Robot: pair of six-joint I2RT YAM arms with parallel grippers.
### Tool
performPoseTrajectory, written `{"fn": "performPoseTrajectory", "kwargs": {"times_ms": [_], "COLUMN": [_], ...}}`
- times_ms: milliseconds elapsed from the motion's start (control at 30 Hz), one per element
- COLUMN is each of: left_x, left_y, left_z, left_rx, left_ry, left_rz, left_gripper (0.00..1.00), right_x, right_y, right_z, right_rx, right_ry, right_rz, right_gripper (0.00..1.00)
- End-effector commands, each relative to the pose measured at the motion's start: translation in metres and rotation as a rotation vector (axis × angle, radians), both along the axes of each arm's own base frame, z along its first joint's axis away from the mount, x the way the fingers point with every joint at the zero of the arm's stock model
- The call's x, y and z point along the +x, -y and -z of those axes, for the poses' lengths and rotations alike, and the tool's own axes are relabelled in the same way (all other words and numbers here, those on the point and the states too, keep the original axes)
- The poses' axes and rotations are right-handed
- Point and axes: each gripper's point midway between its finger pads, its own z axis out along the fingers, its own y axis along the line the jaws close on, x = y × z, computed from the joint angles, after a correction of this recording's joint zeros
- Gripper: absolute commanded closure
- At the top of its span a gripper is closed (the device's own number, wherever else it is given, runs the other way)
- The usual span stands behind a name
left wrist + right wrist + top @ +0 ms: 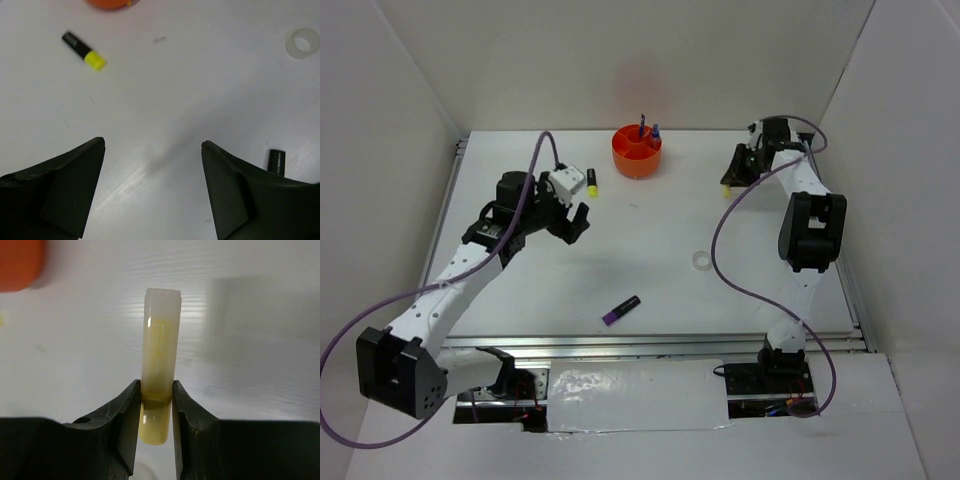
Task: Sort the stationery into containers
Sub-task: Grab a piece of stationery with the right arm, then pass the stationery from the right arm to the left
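Note:
The round orange organiser point(637, 152) stands at the far middle with a blue pen point(643, 125) and a blue-capped bottle point(656, 131) upright in it. My right gripper point(155, 390) is shut on the pale yellow stick point(160, 350), off to the right of the organiser point(19, 264). My left gripper point(152, 145) is open and empty above the table. A yellow highlighter point(84, 51) lies ahead of it. The clear tape ring point(302, 43) lies at the right. The purple highlighter point(620, 310) lies near the front middle, and only its black cap point(276, 161) shows in the left wrist view.
White walls close in the table on three sides. A metal rail point(650, 343) runs along the near edge. The right arm's purple cable point(725, 245) loops over the table near the tape ring point(701, 260).

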Motion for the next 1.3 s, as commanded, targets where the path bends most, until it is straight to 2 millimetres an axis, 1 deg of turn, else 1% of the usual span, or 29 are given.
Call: {"fn": "performPoseTrajectory", "kwargs": {"times_ms": [0,33,67,100,133,200,233,300,333,367,400,433,467,500,533,567,600,667,700,767,800,867,933,1000,1033,1100,1167,1200,1267], "left_x": [-0.012,-0.028,-0.037,-0.048,-0.063,-0.078,-0.093,-0.106,-0.117,-0.123,-0.129,-0.142,-0.145,-0.155,-0.157,-0.161,-0.165,-0.164,-0.163,-0.157,-0.155,-0.151,-0.147,-0.140,-0.137,-0.124,-0.118,-0.111,-0.105], "left_y": [0.038,0.051,0.058,0.065,0.074,0.085,0.095,0.104,0.113,0.117,0.121,0.129,0.132,0.137,0.141,0.142,0.146,0.150,0.153,0.156,0.157,0.158,0.160,0.161,0.161,0.161,0.160,0.160,0.159], "left_z": [-0.041,-0.046,-0.048,-0.046,-0.046,-0.044,-0.041,-0.040,-0.038,-0.038,-0.034,-0.027,-0.024,-0.020,-0.018,-0.012,-0.015,-0.004,-0.003,-0.005,-0.004,0.003,0.003,0.009,0.009,0.009,0.012,0.008,0.005], "left_rx": [0.184,0.266,0.311,0.346,0.415,0.459,0.468,0.496,0.494,0.498,0.503,0.517,0.529,0.526,0.532,0.533,0.531,0.544,0.547,0.556,0.570,0.604,0.613,0.631,0.636,0.653,0.664,0.667,0.668], "left_ry": [0.326,0.425,0.484,0.528,0.625,0.704,0.746,0.814,0.856,0.882,0.897,0.931,0.945,0.955,0.960,0.935,0.937,0.882,0.876,0.900,0.915,0.923,0.916,0.880,0.875,0.885,0.899,0.930,0.946], "left_rz": [0.358,0.486,0.556,0.628,0.724,0.803,0.863,0.932,0.971,0.990,1.016,1.077,1.094,1.131,1.150,1.176,1.195,1.221,1.225,1.199,1.201,1.203,1.184,1.163,1.147,1.080,1.042,0.995,0.953], "left_gripper": [0.11,0.13,0.14,0.15,0.17,0.20,0.22,0.25,0.27,0.28,0.29,0.30,0.30,0.30,0.31,0.31,0.31,0.31,0.31,0.31,0.31,0.30,0.30,0.31,0.31,0.32,0.31,0.31,0.29], "right_x": [-0.030,-0.049,-0.054,-0.077,-0.084,-0.105,-0.116,-0.133,-0.143,-0.151,-0.160,-0.165,-0.174,-0.177,-0.180,-0.184,-0.183,-0.190,-0.188,-0.193,-0.194,-0.196,-0.196,-0.194,-0.195,-0.200,-0.201,-0.202,-0.203], "right_y": [-0.092,-0.123,-0.126,-0.160,-0.172,-0.193,-0.209,-0.225,-0.238,-0.244,-0.250,-0.255,-0.264,-0.267,-0.270,-0.276,-0.275,-0.282,-0.281,-0.283,-0.281,-0.281,-0.277,-0.274,-0.274,-0.274,-0.271,-0.273,-0.274], "right_z": [-0.089,-0.096,-0.090,-0.098,-0.102,-0.105,-0.107,-0.107,-0.107,-0.105,-0.100,-0.097,-0.096,-0.092,-0.088,-0.090,-0.086,-0.089,-0.088,-0.090,-0.087,-0.088,-0.089,-0.090,-0.094,-0.097,-0.095,-0.096,-0.095], "right_rx": [0.274,0.345,0.376,0.408,0.425,0.464,0.482,0.503,0.513,0.519,0.529,0.529,0.525,0.500,0.478,0.455,0.421,0.397,0.375,0.357,0.333,0.314,0.278,0.253,0.250,0.244,0.228,0.229,0.225], "right_ry": [0.062,0.041,0.010,-0.014,-0.015,-0.046,-0.070,-0.096,-0.121,-0.140,-0.173,-0.190,-0.208,-0.212,-0.225,-0.221,-0.215,-0.217,-0.209,-0.212,-0.219,-0.215,-0.201,-0.193,-0.186,-0.190,-0.195,-0.196,-0.201], "right_rz": [-0.233,-0.289,-0.283,-0.342,-0.364,-0.403,-0.422,-0.451,-0.471,-0.482,-0.490,-0.494,-0.506,-0.502,-0.495,-0.502,-0.479,-0.471,-0.453,-0.446,-0.427,-0.411,-0.387,-0.349,-0.344,-0.326,-0.295,-0.293,-0.291], "right_gripper": [1.00,1.00,1.00,1.00,1.00,1.00,1.00,1.00,1.00,1.00,1.00,1.00,1.00,1.00,1.00,1.00,1.00,1.00,1.00,1.00,1.00,1.00,1.00,1.00,1.00,1.00,1.00,1.00,1.00]}}
